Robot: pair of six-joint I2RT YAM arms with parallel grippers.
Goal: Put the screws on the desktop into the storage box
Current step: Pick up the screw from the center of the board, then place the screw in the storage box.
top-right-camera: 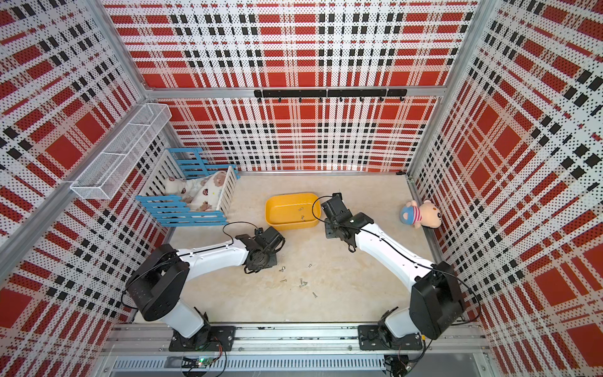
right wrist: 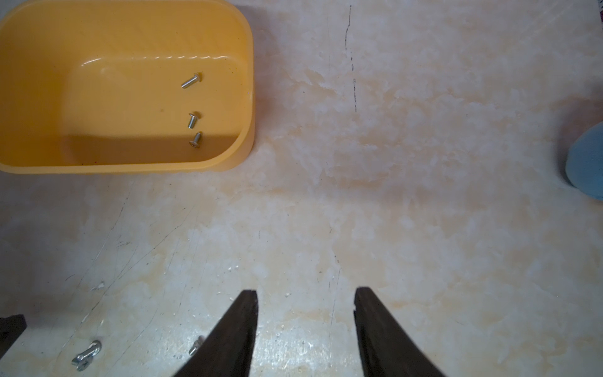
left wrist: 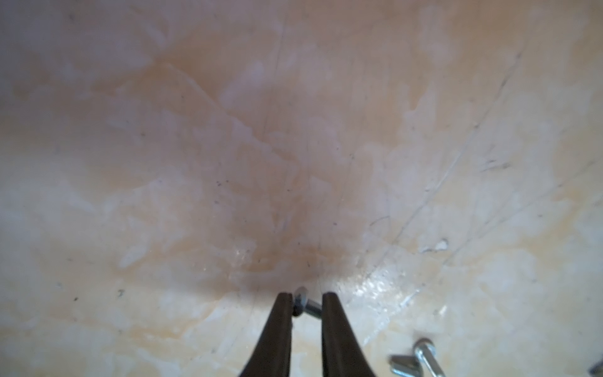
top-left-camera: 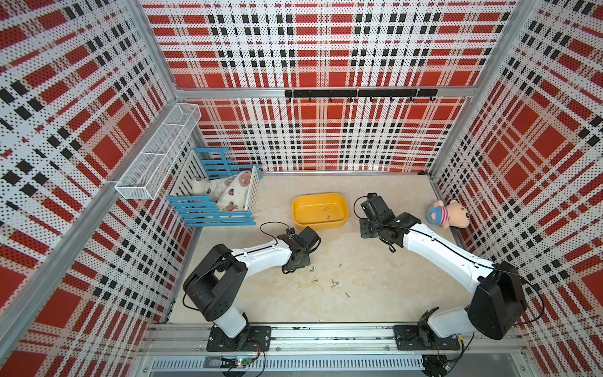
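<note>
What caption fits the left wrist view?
Left gripper with its jaws flanking one screw on the desktop; other screws lie nearby.

Robot lab cell: 2 arms (top-left-camera: 261, 254) (plaid pegboard walls (top-left-camera: 326, 49), aluminium frame (top-left-camera: 228, 93)).

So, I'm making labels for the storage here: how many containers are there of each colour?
Yellow tub: 1
Blue-and-white slatted crate: 1
White wire basket: 1
Total: 3
</note>
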